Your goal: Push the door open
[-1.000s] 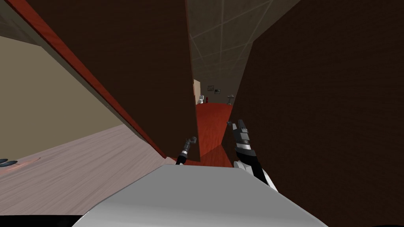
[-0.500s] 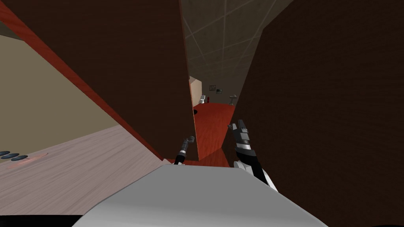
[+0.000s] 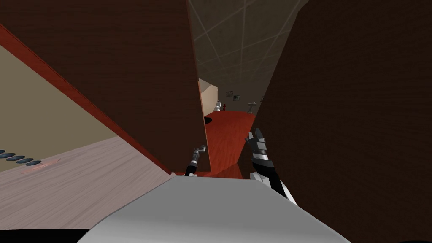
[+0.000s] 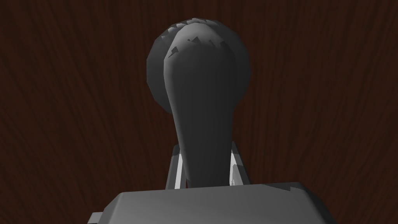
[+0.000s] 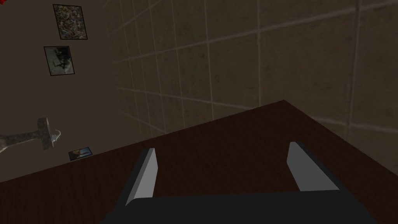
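Dark brown wood takes up the left side: the door (image 3: pixel 126 76) stands ajar, its free edge running down to just beside the left gripper (image 3: pixel 199 150). At the wrist, that gripper's fingers (image 4: pixel 175 173) pinch the dark grey lever handle (image 4: pixel 202 116) from both sides near its end, and the handle's round rose sits against the door face.

Compared with a second ago, the door's edge leans further from the dark brown wall (image 3: pixel 358 105) on the right. The gap between them is wider and more of the red floor (image 3: pixel 225 130) beyond shows, with a small black spot (image 3: pixel 208 120) on it.

My own view has shifted as well: more of the row of dark ovals (image 3: pixel 19 159) beside the pale wood floor (image 3: pixel 76 181) has come into sight.

The right gripper (image 3: pixel 254 137) hangs in the gap close to that wall, as before, its fingers (image 5: pixel 145 175) spread wide apart.
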`<state>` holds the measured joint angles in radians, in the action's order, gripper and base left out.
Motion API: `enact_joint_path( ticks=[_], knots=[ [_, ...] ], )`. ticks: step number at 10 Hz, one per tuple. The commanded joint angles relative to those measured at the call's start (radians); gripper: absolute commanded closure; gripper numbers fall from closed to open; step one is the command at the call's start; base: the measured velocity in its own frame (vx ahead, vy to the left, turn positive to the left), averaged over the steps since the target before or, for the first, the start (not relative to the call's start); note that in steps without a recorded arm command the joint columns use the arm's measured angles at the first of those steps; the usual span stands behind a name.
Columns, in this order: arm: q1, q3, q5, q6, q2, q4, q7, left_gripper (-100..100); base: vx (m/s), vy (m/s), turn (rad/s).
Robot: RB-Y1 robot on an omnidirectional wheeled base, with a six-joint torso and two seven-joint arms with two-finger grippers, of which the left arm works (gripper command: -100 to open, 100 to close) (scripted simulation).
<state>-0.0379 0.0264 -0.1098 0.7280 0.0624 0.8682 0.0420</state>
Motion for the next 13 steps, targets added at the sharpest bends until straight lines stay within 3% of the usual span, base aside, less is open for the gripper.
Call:
enact_joint_path(
  ticks=[1, 4, 6, 8, 13],
  knots=[
    [0.011, -0.019, -0.007, 0.009, -0.007, -0.008, 0.005, 100, 0.163, -0.096, 0.077],
    [0.014, -0.042, -0.017, 0.010, -0.020, -0.014, 0.011, 100, 0.166, -0.083, 0.055],
    [0.006, -0.059, -0.023, 0.008, 0.000, -0.007, 0.020, 100, 0.097, -0.009, 0.044],
    [0.007, -0.065, -0.026, 0.008, 0.003, -0.007, 0.023, 100, 0.164, -0.008, 0.027],
    [0.009, -0.118, -0.050, 0.013, 0.019, -0.006, 0.058, 100, 0.192, -0.008, 0.059]
  ],
)
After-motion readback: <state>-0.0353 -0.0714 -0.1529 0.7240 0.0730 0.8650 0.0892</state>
